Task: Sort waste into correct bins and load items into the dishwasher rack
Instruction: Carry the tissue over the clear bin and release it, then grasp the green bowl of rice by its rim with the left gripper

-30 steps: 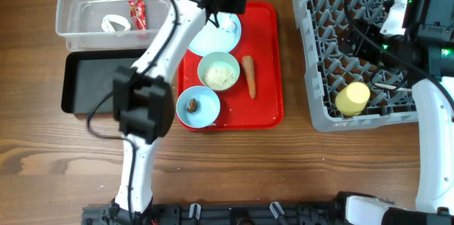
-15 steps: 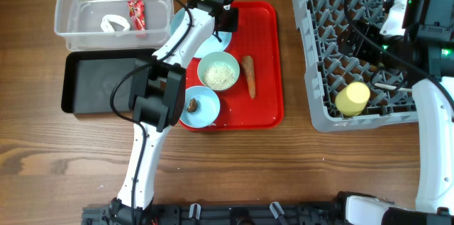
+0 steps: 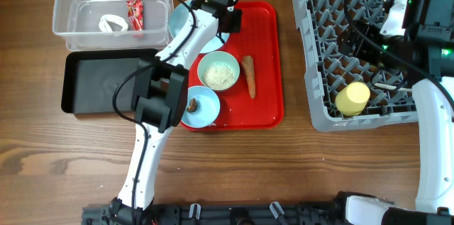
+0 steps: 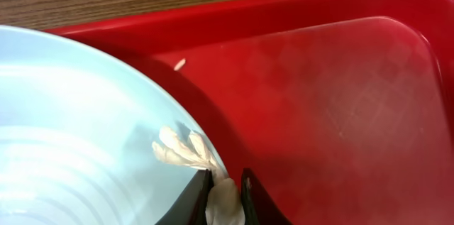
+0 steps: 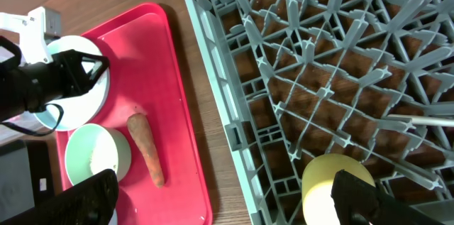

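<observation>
My left gripper [image 4: 227, 198] is shut on a crumpled white tissue [image 4: 186, 151] at the rim of the pale blue plate [image 4: 71, 125], low over the red tray [image 4: 340, 97]. From above, this gripper [image 3: 225, 20] is at the tray's back edge, and the arm hides part of the plate [image 3: 181, 20]. A rice bowl [image 3: 218, 73], a bowl with a brown scrap [image 3: 199, 107] and a carrot [image 3: 249, 76] lie on the tray. My right gripper [image 5: 227, 204] is open over the dishwasher rack [image 3: 333, 12], beside a yellow cup [image 5: 337, 189].
The clear bin [image 3: 71, 33] at back left holds a red wrapper [image 3: 135, 13] and a white scrap [image 3: 113, 23]. The black bin [image 3: 106, 81] lies in front of it. A white spoon [image 3: 386, 84] rests in the rack beside the cup [image 3: 352, 99].
The left gripper has closed on the tissue. The left arm has swung and the plate has slid left toward the clear bin. The right arm has stayed still.
</observation>
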{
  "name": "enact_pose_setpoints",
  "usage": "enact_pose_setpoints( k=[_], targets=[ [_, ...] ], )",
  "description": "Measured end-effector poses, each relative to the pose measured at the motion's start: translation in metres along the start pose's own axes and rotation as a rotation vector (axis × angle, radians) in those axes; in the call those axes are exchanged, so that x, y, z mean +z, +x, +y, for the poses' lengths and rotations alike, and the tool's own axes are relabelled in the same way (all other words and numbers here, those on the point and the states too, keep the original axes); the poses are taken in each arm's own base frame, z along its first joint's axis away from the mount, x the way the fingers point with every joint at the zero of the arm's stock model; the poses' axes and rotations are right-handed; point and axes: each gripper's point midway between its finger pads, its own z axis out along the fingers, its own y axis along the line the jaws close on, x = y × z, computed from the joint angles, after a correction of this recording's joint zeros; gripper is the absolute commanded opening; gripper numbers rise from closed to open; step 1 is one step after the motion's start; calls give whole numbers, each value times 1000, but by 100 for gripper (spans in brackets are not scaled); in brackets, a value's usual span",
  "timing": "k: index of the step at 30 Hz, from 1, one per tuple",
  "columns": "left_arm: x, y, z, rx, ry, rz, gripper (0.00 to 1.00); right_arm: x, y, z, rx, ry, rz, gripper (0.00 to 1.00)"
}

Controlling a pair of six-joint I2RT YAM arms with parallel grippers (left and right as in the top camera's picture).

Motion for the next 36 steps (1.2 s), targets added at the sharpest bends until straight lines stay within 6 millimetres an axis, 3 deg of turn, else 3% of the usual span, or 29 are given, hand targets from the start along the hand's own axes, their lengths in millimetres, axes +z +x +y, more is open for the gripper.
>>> enact_pose_setpoints(
  k=[4, 7, 9, 15, 21, 26, 29, 30, 31, 33, 35, 36],
  targets=[
    [0, 4, -15, 23, 7, 1, 14, 0, 0, 0, 0, 0, 0, 98],
    [-1, 7, -37, 54, 29, -7, 14, 0, 0, 0, 0, 0, 0, 98],
    [-1, 10, -50, 72, 40, -8, 4, 0, 0, 0, 0, 0, 1, 98],
    [-12, 0, -46, 55, 42, -30, 4, 0, 1, 0, 1, 1, 4, 98],
    [-78, -47, -35, 19, 55, -152, 4, 0, 2, 0, 1, 2, 8, 98],
    [-113, -52, -27, 5, 49, -156, 4, 0, 3, -1, -17, 3, 11, 98],
    [-143, -72, 16, -59, 19, -204, 4, 0, 3, -1, -21, 4, 11, 98],
    [-168, -88, 56, -117, -14, -256, 4, 0, 3, -1, -21, 5, 10, 98],
    [-179, -94, 79, -149, -37, -279, 4, 0, 3, -1, -21, 5, 11, 98],
    [-205, -97, 150, -247, -116, -304, 4, 0, 3, -1, -24, 5, 11, 98],
    [-209, -89, 194, -310, -172, -285, 32, 0, 3, -1, -24, 5, 10, 98],
    [-205, -81, 217, -347, -197, -264, 60, 0, 3, -1, -24, 5, 11, 98]
  ],
)
